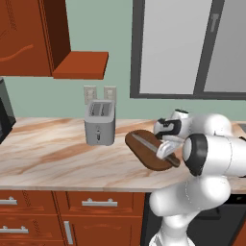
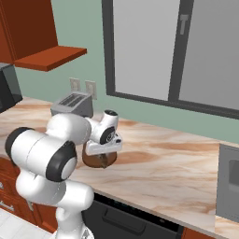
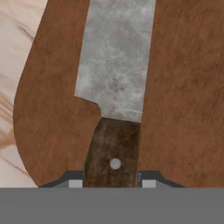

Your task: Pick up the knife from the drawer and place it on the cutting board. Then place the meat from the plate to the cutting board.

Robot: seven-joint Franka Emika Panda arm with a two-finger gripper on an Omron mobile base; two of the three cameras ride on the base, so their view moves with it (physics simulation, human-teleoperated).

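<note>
Between the two dark finger tips of the pincer (image 3: 112, 183), the dark brown handle of the slim kitchen knife (image 3: 114, 105) sits clamped, one tip pressed to each side of it. Ahead of the pincer the silver-grey blade runs straight out over the dark brown oval wooden cutting board (image 3: 175, 96), lying along its length. Board surface shows on both sides of the blade, wider on the right of the hand view; on the left the board's curved edge is close, with pale marbled countertop (image 3: 13, 52) beyond it.

From the left base view the pincer (image 1: 166, 150) is low over the near end of the board (image 1: 139, 151), and the blade (image 1: 143, 142) points away from it toward the silver two-slot toaster (image 1: 99, 123), which stands beyond the board's far end, apart from it. Bare counter (image 1: 53, 153) stretches wide past the toaster's side and toward the front edge, where the reddish-brown wooden drawer (image 1: 98, 202) with a short silver bar handle sits below, front flush with the neighbouring fronts.

From the right base view the pincer (image 2: 103, 148) covers most of the board (image 2: 99, 161); open counter (image 2: 163, 158) spreads on its far side up to the grey window frame (image 2: 140, 100).
</note>
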